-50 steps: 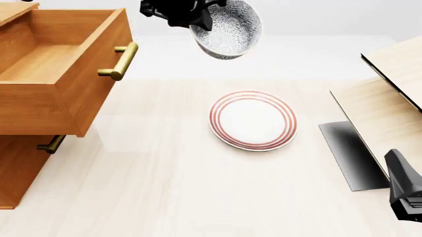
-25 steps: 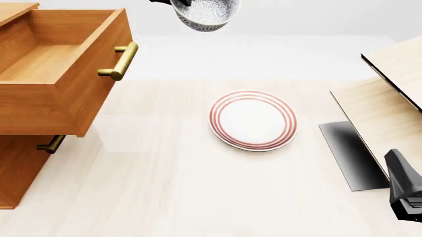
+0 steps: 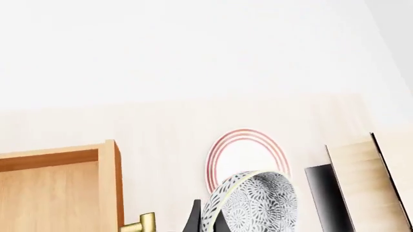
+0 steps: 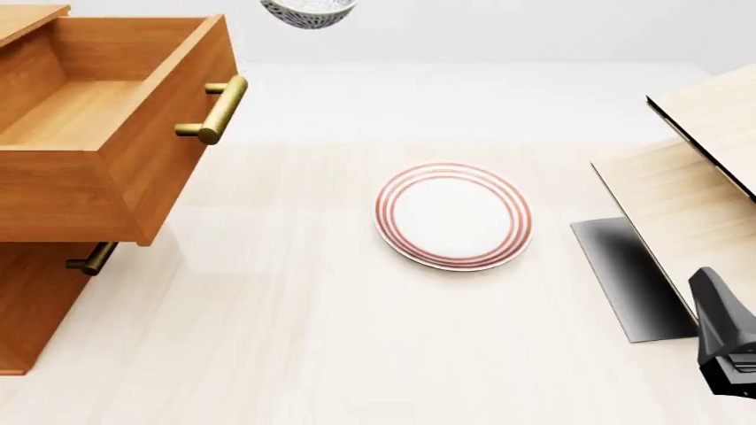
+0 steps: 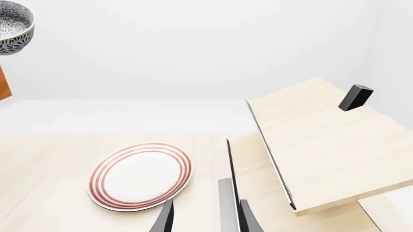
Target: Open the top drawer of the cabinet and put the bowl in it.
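Right gripper (image 5: 205,218) low at the near right, fingers apart, idle. Mid-table: plate (image 4: 454,214). Far and high — the bowl (image 4: 310,11), tilted, clamped by its rim in the left gripper (image 3: 205,222). The open top drawer (image 4: 83,111) of the cabinet (image 4: 34,305) lies leftward and below; the left arm is nearer.

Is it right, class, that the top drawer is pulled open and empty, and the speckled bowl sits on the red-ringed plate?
Not quite. The bowl is not on the plate; it hangs high in the air, gripped by the left gripper. The front view shows it. The top drawer is indeed open and empty.
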### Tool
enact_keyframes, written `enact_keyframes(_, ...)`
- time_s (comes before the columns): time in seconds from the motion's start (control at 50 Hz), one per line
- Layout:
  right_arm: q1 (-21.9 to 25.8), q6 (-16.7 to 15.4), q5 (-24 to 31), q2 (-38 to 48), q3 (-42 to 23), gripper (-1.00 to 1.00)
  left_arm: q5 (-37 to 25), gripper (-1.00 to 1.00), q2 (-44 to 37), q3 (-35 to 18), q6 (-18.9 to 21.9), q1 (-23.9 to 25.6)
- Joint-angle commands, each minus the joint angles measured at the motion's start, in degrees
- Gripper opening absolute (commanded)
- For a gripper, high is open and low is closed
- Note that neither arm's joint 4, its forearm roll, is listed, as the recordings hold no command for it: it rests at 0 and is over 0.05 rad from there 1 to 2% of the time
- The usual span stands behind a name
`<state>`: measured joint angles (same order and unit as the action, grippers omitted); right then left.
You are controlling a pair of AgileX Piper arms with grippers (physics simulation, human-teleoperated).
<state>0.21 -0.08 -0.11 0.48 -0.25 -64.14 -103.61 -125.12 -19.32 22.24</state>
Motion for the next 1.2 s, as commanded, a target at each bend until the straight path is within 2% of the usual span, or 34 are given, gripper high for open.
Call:
enact_keyframes(0.02, -0.03, 0.03, -0.02, 0.05, 0.0, 1.0, 1.84, -1.0, 3.33, 4.36, -0.63, -3.52)
enact_keyframes(0.18, -0.04, 0.01, -0.01, 0.03, 0.0, 1.0, 3.33, -1.0, 6.06, 8.71, -1.09, -5.73)
enact_keyframes(0.42, -0.03, 0.01, -0.02, 0.03, 0.0, 1.0, 3.84, -1.0, 10.06, 12.38, -1.61, -8.74)
enact_keyframes(0.64, -0.04, 0.02, -0.01, 0.05, 0.0, 1.0, 5.87, -1.0, 14.67, 18.84, -3.01, -10.97)
enact_keyframes(0.84, -0.03, 0.02, -0.02, 0.03, 0.0, 1.0, 6.17, -1.0, 17.46, 21.93, -2.93, -13.49)
enact_keyframes(1.2, -0.02, 0.02, -0.02, 0.03, 0.0, 1.0, 9.24, -1.0, 22.8, 29.79, -5.55, -17.17)
